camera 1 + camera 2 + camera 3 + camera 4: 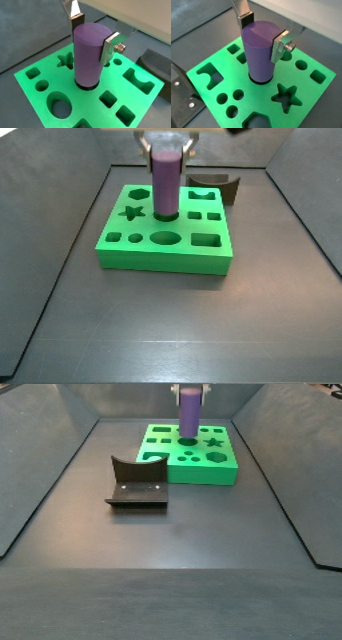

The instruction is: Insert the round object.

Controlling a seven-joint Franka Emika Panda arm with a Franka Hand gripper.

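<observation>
A purple cylinder (90, 55) is held upright with its lower end just above the round hole (85, 88) of the green shape block (50, 71). My gripper (93, 34) is above the block with its silver fingers on opposite sides of the cylinder's top, shut on it. The other wrist view shows the same grip (263, 34) on the cylinder (259, 55). In both side views the cylinder (164, 188) (190, 414) hangs from the gripper just above the block.
The block has star, oval, square, round and U-shaped holes, such as the star (286, 96). The dark fixture (136, 484) stands on the floor beside the block and shows in the other side view (214, 188). Grey walls enclose the floor.
</observation>
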